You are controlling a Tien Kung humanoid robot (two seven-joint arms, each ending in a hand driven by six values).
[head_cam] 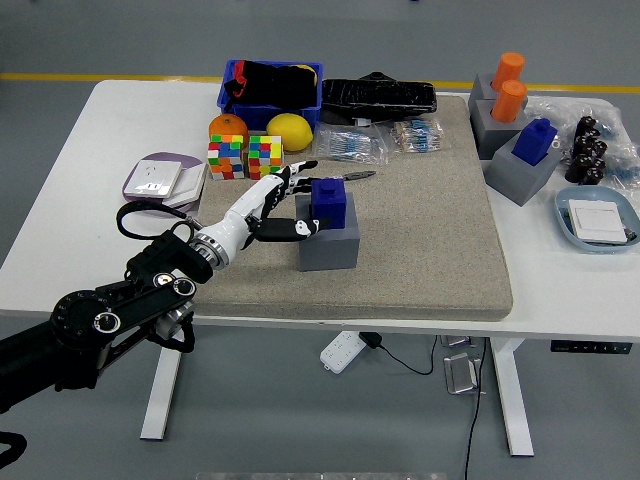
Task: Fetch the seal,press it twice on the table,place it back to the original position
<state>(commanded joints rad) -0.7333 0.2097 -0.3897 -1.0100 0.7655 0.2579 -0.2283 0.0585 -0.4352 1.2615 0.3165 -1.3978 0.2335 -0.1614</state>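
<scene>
A blue seal [329,203] stands upright in a grey block holder [328,244] on the beige mat [420,230], near the mat's left middle. My left hand [283,203] reaches in from the lower left and sits just left of the seal, fingers spread. Its thumb tip [309,229] is in front of the seal's lower part and the fingertips [303,167] lie behind the seal's left side. The hand holds nothing. My right arm is out of view.
Two puzzle cubes [246,156], an orange [228,127] and a lemon [288,131] lie behind the hand. A blue bin [270,83] stands farther back. More grey holders with a blue seal [533,142] and orange seals [508,86] stand at the right.
</scene>
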